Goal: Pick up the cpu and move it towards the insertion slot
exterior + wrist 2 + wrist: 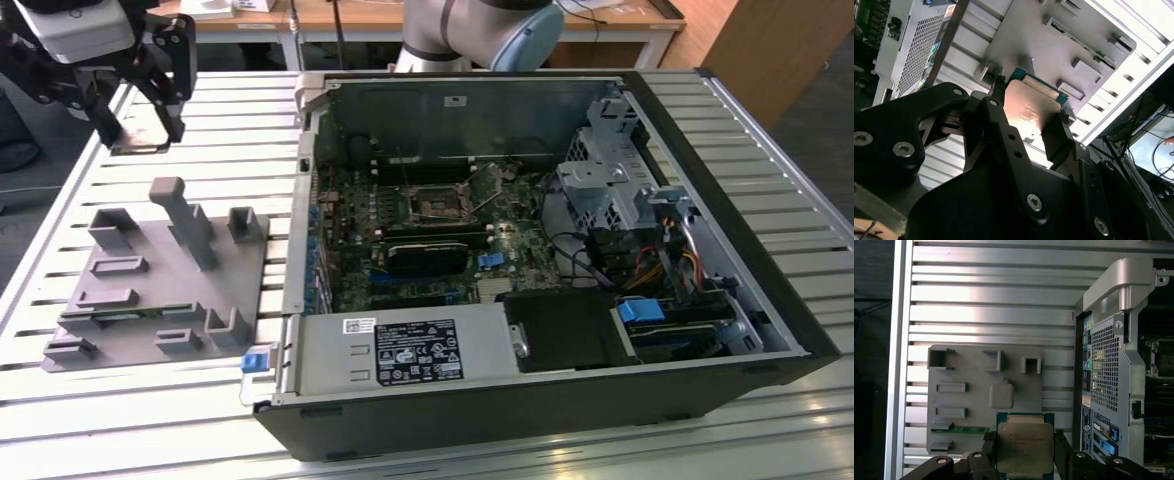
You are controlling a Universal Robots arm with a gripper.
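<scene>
Silvery-grey metal on top with a green board edge peeking out around it, that's the cpu (1022,446), flat and square, and in the first wrist view it has faint print across the lid. The pincer (1023,452) has it clamped, one black finger (989,447) pressed on each side. In the second wrist view the chip (1030,110) catches a warm pinkish glare and sits tilted between the same fingers.

In the exterior view the pincer (136,125) hangs above the slatted metal tabletop (54,260) at the exterior view's left, up off the grey plastic fixture (158,290) with its posts and recesses. The insertion slot (437,204) is well apart, inside the open computer case (747,250), a dark square socket with a metal frame on the green board.
</scene>
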